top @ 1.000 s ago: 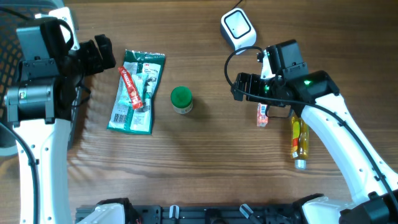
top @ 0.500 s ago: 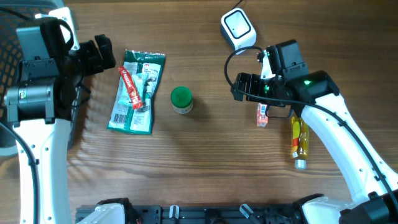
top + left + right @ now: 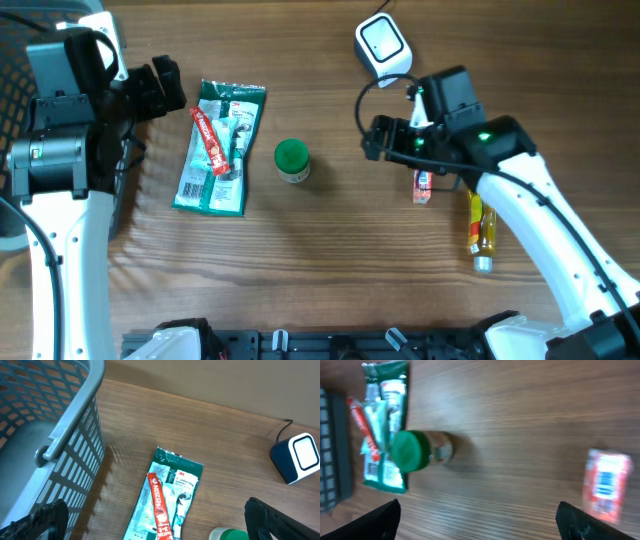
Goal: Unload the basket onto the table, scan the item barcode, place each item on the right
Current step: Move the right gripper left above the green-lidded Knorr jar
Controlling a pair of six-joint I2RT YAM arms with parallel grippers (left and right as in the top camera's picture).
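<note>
Upright green-lidded jar (image 3: 292, 158) stood mid-table. Right gripper (image 3: 376, 140) hung just right of jar, jaws spread wide, holding nothing. Red-white box (image 3: 424, 186) lay farther right of jar, barcode showing; yellow bottle (image 3: 481, 225) beyond it. White scanner (image 3: 383, 45) sat up and right of jar in overhead view. Green packet (image 3: 218, 148), red tube (image 3: 208, 140) on top, lay left of jar. Left gripper (image 3: 168, 87) beyond packet, fully open, empty.

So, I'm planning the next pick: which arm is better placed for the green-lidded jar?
Likely the right. The open right gripper lies nearer the green-lidded jar, facing it, with the scanner close behind; the left gripper sits back beside the basket.
</note>
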